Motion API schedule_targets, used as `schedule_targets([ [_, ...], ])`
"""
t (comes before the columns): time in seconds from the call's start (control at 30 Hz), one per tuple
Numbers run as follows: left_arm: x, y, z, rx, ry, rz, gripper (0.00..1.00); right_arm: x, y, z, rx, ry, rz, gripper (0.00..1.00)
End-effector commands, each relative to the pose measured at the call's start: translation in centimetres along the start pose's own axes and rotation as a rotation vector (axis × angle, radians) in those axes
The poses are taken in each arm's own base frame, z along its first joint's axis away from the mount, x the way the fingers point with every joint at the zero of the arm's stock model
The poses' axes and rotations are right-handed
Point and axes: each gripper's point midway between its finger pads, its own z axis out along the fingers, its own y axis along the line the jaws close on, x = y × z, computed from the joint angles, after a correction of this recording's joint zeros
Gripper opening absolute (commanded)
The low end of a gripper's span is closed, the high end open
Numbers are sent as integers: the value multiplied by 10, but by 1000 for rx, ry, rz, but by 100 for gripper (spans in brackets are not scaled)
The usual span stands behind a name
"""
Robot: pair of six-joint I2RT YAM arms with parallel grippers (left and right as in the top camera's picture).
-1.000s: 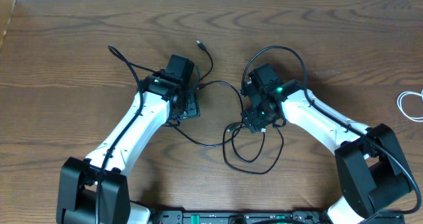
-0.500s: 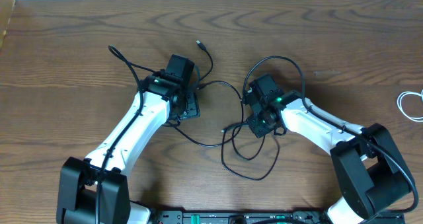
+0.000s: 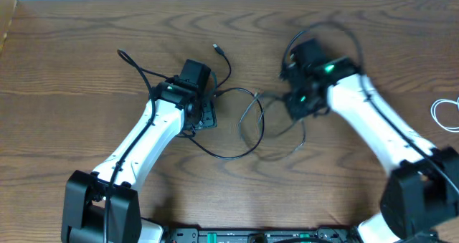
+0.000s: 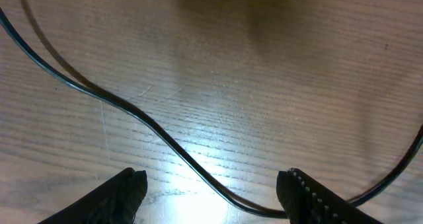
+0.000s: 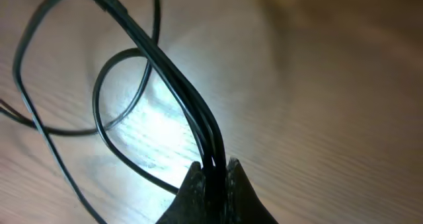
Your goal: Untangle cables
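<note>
Overhead, black cable [image 3: 233, 157] looping on the wooden surface [image 3: 86, 49] between my arms, white cable [image 3: 445, 114] at far right edge, left wrist, my left gripper [image 4: 215, 191] spread open over one black strand, right wrist, my right gripper [image 5: 211, 181] pinching several black strands together.

black cable [image 4: 162, 141]; brown wood-grain table [image 3: 72, 56]; white cable [image 3: 433, 114] at the right edge; left arm [image 3: 136, 143], right arm [image 3: 373, 121] white with black joints
</note>
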Motion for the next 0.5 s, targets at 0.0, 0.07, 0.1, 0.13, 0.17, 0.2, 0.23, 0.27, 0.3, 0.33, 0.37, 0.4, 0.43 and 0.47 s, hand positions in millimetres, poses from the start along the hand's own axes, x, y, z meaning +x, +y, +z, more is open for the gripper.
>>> schedule_targets([
  [0.0,-2,0,-1,1,-1,-9,69,-19,-18,-43,14,-117,88,1],
  [0.07,-2,0,-1,1,-1,-9,69,-19,-25,-52,22,-141,108,1],
  [0.1,-2,0,-1,1,-1,-9,69,-18,-28,-55,24,-147,116,1],
  [0.13,-2,0,-1,1,-1,-9,69,-17,-30,-57,26,-148,123,1],
  [0.17,-2,0,-1,1,-1,-9,69,-16,-32,-57,28,-145,128,1],
  [0.2,-2,0,-1,1,0,-9,69,-15,-33,-57,28,-141,132,2],
  [0.23,-2,0,-1,1,0,-9,69,-13,-35,-57,38,-135,133,2],
  [0.27,-2,0,-1,1,0,-9,69,-12,-38,-57,59,-132,135,2],
  [0.3,-2,0,-1,1,0,-9,69,-11,-44,-57,90,-130,138,1],
  [0.33,-2,0,-1,1,0,-9,69,-10,-50,-58,128,-125,141,1],
  [0.37,-1,0,-1,1,0,-9,69,-9,-56,-59,164,-122,144,1],
  [0.4,-1,0,-1,1,0,-9,69,-8,-62,-60,198,-120,156,1],
  [0.43,-1,0,-1,1,0,-9,69,-6,-72,-62,251,-122,183,1],
  [0.47,-1,0,-1,1,0,-9,69,-5,-82,-65,297,-124,206,1],
])
